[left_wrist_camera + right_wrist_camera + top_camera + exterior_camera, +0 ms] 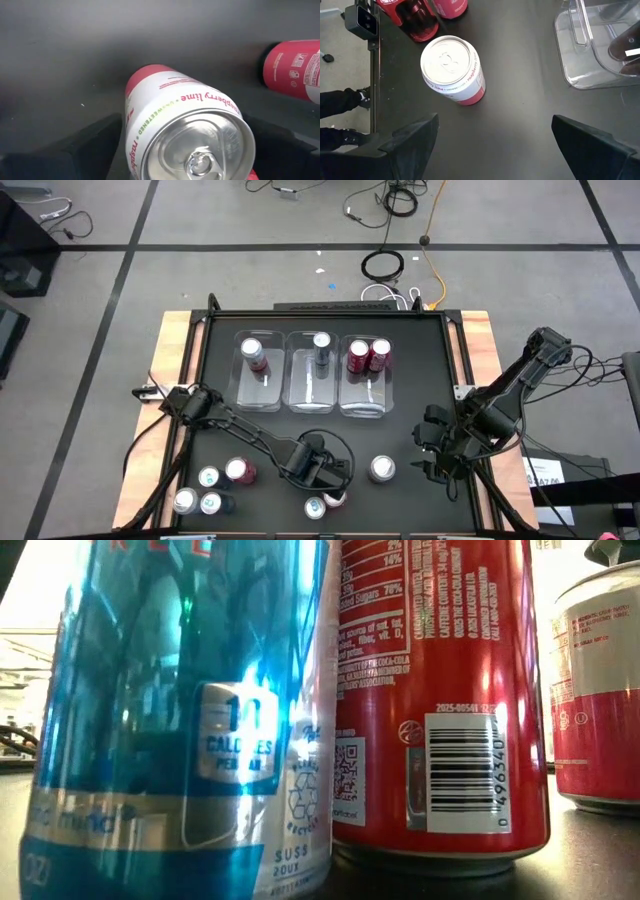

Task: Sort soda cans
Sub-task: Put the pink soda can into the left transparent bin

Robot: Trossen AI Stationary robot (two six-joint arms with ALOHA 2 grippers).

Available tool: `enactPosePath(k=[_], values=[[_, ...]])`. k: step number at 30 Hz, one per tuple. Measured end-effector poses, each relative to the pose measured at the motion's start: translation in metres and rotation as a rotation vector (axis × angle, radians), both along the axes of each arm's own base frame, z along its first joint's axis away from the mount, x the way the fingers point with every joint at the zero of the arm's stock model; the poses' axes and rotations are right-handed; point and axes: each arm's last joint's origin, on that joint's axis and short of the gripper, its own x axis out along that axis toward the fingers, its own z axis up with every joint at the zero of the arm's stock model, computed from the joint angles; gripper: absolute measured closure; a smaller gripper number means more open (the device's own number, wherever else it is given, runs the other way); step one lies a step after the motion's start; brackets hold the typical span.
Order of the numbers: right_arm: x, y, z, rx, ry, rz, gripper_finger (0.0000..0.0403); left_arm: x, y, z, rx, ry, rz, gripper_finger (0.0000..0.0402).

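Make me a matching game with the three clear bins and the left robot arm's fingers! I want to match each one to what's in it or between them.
Things:
1. left bin
2. middle bin
3. right bin
4. left gripper fingers

What goes with it:
A. two red cans standing side by side
B. one silver-topped can, dark-bodied from above
C. a white and pink raspberry lime can, fingers open on either side
D. one pale can with some red on it

Pairs: 1-D, 2-B, 3-A, 4-C
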Motion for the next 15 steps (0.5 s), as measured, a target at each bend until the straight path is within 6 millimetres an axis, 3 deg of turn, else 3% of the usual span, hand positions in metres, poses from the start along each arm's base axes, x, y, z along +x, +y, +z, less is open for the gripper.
enactPosePath(k=[7, 15], values=[[0.0, 0.0, 0.0, 0.003, 0.0, -0.005, 0.0021, -0.0001, 0.0, 0.0002, 0.001, 0.001, -0.003, 0.0062], [0.0, 0.0, 0.0, 0.003, 0.0, -0.005, 0.0021, 0.0001, 0.0003, 0.0003, 0.012, 0.001, -0.049, 0.0069]])
